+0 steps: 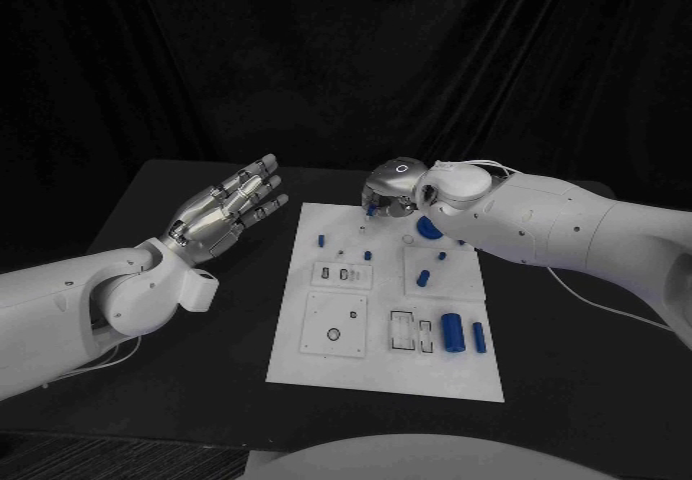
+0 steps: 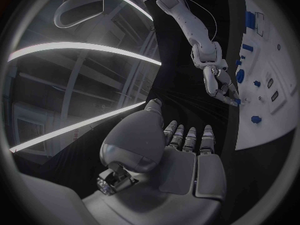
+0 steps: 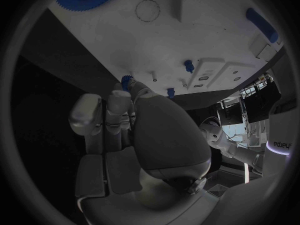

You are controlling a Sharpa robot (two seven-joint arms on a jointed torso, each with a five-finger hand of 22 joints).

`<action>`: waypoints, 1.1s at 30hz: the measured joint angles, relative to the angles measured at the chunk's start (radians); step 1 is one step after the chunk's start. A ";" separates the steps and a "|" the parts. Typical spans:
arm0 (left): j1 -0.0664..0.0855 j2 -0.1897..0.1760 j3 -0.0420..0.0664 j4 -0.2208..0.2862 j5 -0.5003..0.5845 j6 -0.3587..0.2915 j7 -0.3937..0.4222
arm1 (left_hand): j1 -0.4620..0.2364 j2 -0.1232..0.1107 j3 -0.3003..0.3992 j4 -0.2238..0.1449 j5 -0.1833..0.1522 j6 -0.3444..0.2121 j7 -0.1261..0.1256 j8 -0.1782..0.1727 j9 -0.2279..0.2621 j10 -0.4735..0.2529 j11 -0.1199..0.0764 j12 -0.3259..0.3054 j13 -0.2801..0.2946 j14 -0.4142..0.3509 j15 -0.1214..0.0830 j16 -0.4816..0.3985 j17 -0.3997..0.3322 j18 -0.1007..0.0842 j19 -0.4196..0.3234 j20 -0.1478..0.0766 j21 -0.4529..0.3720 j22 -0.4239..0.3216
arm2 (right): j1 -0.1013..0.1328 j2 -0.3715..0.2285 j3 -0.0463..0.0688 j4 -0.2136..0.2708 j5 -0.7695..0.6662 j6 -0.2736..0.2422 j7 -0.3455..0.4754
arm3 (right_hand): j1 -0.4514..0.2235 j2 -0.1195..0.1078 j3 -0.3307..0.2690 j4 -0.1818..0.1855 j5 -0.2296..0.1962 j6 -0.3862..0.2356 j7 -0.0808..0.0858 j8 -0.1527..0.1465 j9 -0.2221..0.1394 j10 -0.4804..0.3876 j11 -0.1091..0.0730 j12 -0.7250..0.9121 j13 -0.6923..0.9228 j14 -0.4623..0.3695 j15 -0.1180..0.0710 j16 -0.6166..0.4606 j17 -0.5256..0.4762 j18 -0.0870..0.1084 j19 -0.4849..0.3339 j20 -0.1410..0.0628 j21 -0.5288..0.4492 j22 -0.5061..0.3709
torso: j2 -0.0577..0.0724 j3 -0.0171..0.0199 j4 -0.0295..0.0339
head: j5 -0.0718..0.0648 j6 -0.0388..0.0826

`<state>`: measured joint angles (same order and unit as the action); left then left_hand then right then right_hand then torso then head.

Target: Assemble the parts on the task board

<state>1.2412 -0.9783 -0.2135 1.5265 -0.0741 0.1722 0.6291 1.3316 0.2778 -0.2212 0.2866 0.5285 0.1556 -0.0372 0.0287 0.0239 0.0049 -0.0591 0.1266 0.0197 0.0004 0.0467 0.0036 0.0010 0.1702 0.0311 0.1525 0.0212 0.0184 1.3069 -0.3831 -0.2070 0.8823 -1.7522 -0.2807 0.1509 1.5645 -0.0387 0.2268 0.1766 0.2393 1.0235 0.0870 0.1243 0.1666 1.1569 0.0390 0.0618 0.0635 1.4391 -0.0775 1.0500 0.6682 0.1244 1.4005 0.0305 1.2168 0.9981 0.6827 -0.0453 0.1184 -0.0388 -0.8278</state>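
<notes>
My left hand (image 1: 231, 207) hovers over black table (image 1: 188, 400) left of task board (image 1: 368, 370), fingers straight and slightly apart, holding nothing. Board lies mid-table; blue parts on it: small pegs (image 1: 320, 239) far left, cylinder (image 1: 451, 331) near right, gear (image 1: 430, 229) far right. My right hand (image 1: 395, 190) at board's far edge, fingertips (image 3: 128, 85) pinching small blue gear (image 3: 127, 79) just above board.

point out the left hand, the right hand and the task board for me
left hand (image 1: 231, 205), head view, back of the hand.
right hand (image 1: 397, 185), head view, back of the hand.
task board (image 1: 378, 375), head view, bare near edge.
</notes>
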 measured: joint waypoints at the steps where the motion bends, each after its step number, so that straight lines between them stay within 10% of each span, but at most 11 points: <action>1: 0.000 0.001 0.000 -0.001 0.000 0.001 -0.001 | 0.001 -0.001 0.001 -0.001 0.000 0.000 0.000 0.000 0.000 -0.002 0.002 0.000 0.000 0.002 0.002 0.000 0.000 0.000 0.000 0.000 0.000 0.000 | 0.000 0.000 0.000 0.000 0.000 -0.001 0.000 | 0.000 0.000 0.000 0.000 0.000 0.000 0.000 -0.001 0.000 0.000 0.000 0.000 0.000 0.000 0.000 0.000 0.000 0.000 0.000 0.000 0.000 0.000 | 0.000 -0.0001 -0.0002 | 0.000 -0.001; 33: 0.000 0.013 0.000 -0.015 -0.001 0.028 -0.021 | 0.016 0.007 0.016 -0.003 0.015 0.020 0.020 0.004 0.003 -0.004 0.010 0.008 0.000 0.000 0.007 0.000 0.001 0.000 0.000 0.007 0.004 0.001 | -0.004 0.006 0.000 0.003 0.000 0.000 -0.003 | -0.012 -0.022 0.021 0.004 -0.005 -0.011 -0.003 -0.011 0.001 -0.001 -0.001 0.000 0.000 -0.004 0.004 -0.005 -0.004 0.000 -0.004 0.004 0.003 0.003 | -0.004 -0.0001 -0.0038 | 0.002 -0.021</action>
<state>1.2412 -0.9655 -0.2136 1.5116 -0.0750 0.1998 0.6082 1.3475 0.2848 -0.2049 0.2841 0.5433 0.1753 -0.0176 0.0325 0.0267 0.0008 -0.0488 0.1347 0.0198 0.0004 0.0538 0.0036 0.0016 0.1701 0.0310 0.1596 0.0252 0.0191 1.3026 -0.3775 -0.2071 0.8852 -1.7522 -0.2805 0.1478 1.5521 -0.0611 0.2475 0.1806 0.2345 1.0129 0.0836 0.1132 0.1681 1.1562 0.0384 0.0617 0.0632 1.4355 -0.0739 1.0455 0.6637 0.1245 1.3970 0.0341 1.2202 1.0011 0.6790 -0.0453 0.1146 -0.0368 -0.8493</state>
